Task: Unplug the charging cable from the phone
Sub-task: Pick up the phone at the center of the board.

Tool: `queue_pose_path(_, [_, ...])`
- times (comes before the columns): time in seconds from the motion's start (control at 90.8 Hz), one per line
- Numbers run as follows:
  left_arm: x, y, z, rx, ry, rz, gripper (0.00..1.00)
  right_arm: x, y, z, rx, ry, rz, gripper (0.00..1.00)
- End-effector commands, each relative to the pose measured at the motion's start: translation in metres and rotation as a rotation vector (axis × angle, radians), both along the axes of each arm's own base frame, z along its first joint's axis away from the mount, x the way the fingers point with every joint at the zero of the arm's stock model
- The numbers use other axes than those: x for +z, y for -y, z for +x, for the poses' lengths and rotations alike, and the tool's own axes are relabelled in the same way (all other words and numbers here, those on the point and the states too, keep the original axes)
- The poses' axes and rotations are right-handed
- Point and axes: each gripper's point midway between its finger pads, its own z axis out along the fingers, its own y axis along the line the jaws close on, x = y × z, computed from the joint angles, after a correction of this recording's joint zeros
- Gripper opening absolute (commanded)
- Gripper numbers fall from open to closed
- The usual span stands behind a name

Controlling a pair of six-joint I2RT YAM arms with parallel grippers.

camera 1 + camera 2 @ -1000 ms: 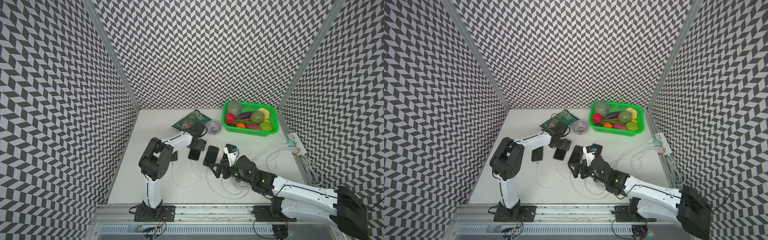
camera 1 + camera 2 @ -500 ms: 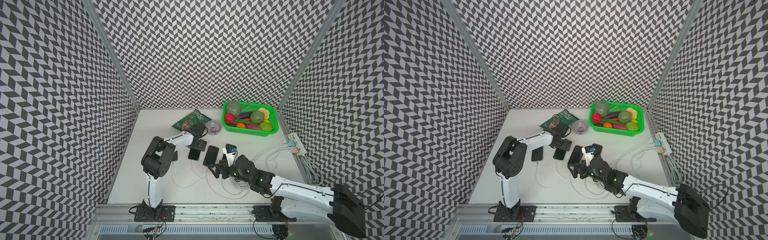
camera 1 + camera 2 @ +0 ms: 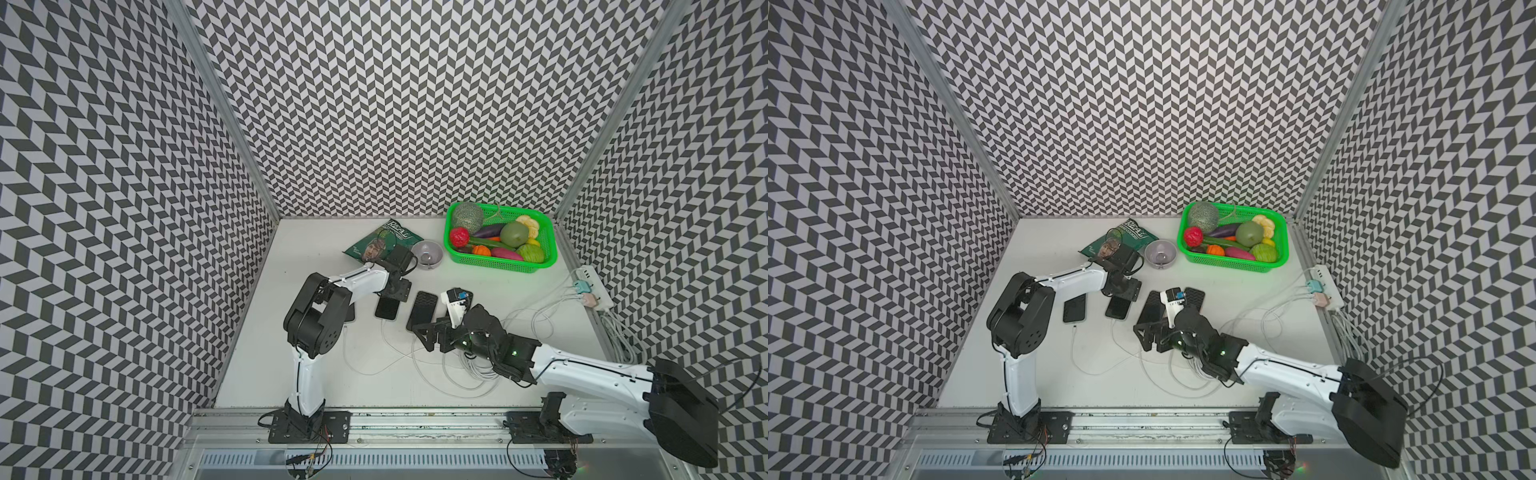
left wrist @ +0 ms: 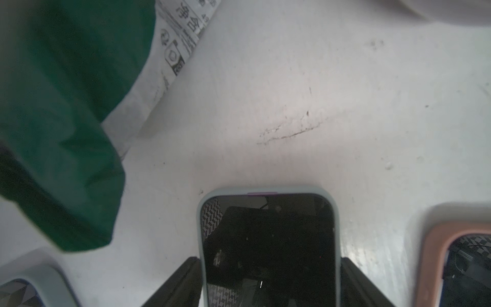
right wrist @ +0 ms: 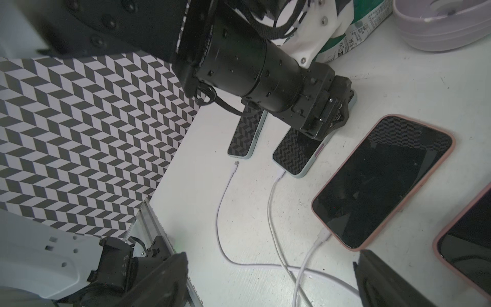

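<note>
Nearest, the right gripper (image 5: 271, 281) is held wide open above tangled white cables, just short of the pink-cased phone (image 5: 382, 180), whose charging cable (image 5: 322, 236) is plugged in. Beyond, the left gripper (image 4: 268, 289) is seen straddling a grey-cased phone (image 4: 268, 247); whether it grips cannot be told. Farther back, a lilac bowl (image 3: 427, 253) is seen, its contents unclear, and a green basket (image 3: 498, 264) filled with toy produce. A third phone is partly hidden under the left arm.
</note>
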Motion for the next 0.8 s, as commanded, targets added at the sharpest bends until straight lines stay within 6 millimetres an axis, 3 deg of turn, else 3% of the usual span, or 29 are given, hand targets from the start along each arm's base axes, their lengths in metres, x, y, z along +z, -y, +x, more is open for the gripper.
queue_pose_path(0.0, [-0.002,-0.012,-0.007,0.032,-0.030,0.008,0.39,0.018,-0.012,0.012,-0.006,0.041,0.056,1.00])
queue_pose_path(0.176, [0.007,-0.013,-0.003,0.044,-0.019,-0.034,0.14,0.010,-0.023,0.021,-0.006,0.046,0.062,1.00])
queue_pose_path(0.209, [0.010,-0.013,-0.002,0.048,-0.017,-0.052,0.09,0.005,-0.036,0.008,0.078,-0.018,0.095,1.00])
queue_pose_path(0.286, [0.016,-0.013,0.001,0.053,-0.010,-0.086,0.03,-0.002,-0.045,0.006,0.106,-0.045,0.111,0.99])
queue_pose_path(0.606, [0.032,-0.018,0.007,0.074,0.019,-0.158,0.00,-0.023,-0.061,0.011,0.124,-0.055,0.150,0.98])
queue_pose_path(0.672, [0.034,-0.019,0.009,0.083,0.026,-0.170,0.12,-0.027,-0.065,0.012,0.128,-0.062,0.144,0.98])
queue_pose_path(0.793, [0.041,-0.018,0.010,0.082,0.039,-0.196,0.48,-0.030,-0.069,0.013,0.135,-0.070,0.139,0.98])
